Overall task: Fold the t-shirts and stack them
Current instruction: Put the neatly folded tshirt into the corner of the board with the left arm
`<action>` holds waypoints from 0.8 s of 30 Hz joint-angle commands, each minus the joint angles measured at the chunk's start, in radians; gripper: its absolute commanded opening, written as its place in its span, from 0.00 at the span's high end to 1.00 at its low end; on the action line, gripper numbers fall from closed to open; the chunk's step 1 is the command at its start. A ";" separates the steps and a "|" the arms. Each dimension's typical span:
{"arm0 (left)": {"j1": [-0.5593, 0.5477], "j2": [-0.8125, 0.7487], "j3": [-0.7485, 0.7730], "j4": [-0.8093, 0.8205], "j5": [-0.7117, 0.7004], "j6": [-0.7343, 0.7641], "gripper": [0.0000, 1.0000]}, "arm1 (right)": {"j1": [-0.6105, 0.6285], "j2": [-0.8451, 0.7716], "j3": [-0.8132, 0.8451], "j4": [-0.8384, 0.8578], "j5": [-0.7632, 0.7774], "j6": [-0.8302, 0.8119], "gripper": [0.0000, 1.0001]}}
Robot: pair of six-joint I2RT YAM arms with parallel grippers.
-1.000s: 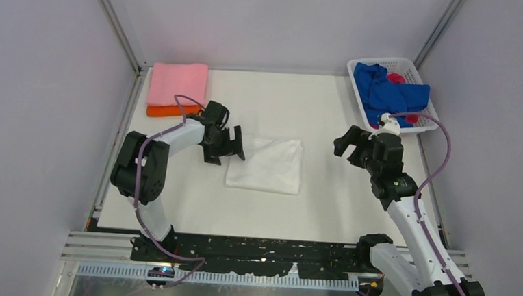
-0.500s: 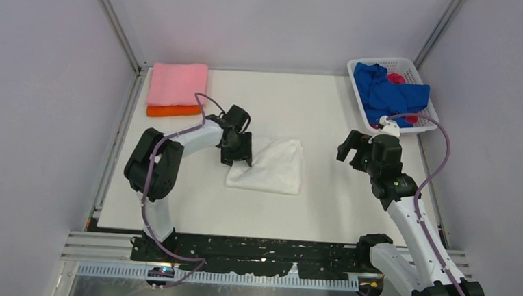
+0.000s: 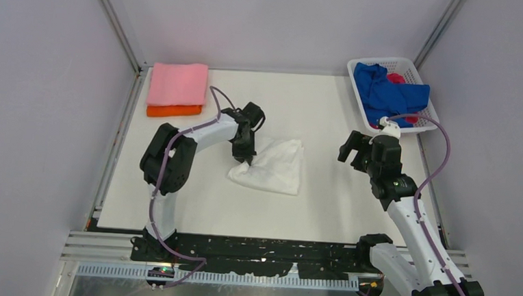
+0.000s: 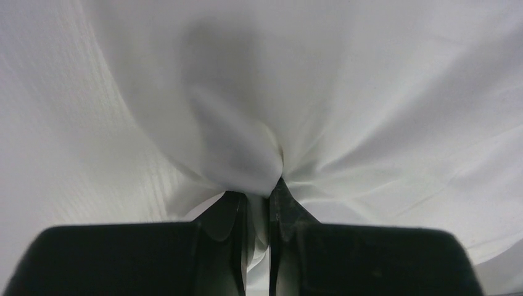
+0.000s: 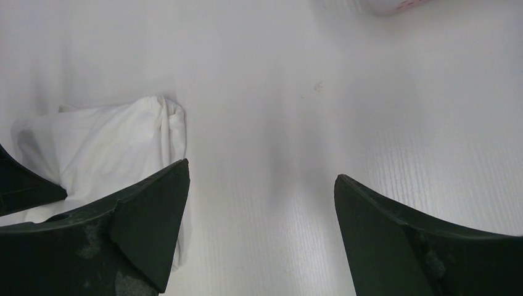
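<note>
A folded white t-shirt (image 3: 276,166) lies mid-table. My left gripper (image 3: 242,155) is shut on its left edge; in the left wrist view the white cloth (image 4: 345,98) bunches into a pinch between the two dark fingers (image 4: 287,206). A folded pink t-shirt (image 3: 177,83) rests on a folded orange one (image 3: 172,110) at the back left. A blue t-shirt (image 3: 388,92) and a red one (image 3: 397,78) lie crumpled in the basket. My right gripper (image 3: 352,147) hovers open to the right of the white t-shirt (image 5: 105,145), holding nothing.
A white lattice basket (image 3: 386,62) stands at the back right corner. Grey walls and metal frame posts enclose the white table (image 3: 289,208) on three sides. The right arm's purple cable (image 3: 444,149) loops near the basket.
My left gripper moved right onto the white t-shirt's left edge and shut on it, puckering the cloth. The right arm barely moved.
</note>
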 commanded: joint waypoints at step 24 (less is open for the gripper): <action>0.165 0.238 0.741 -0.115 -0.749 0.534 1.00 | -0.007 -0.004 -0.019 0.085 0.094 -0.049 0.04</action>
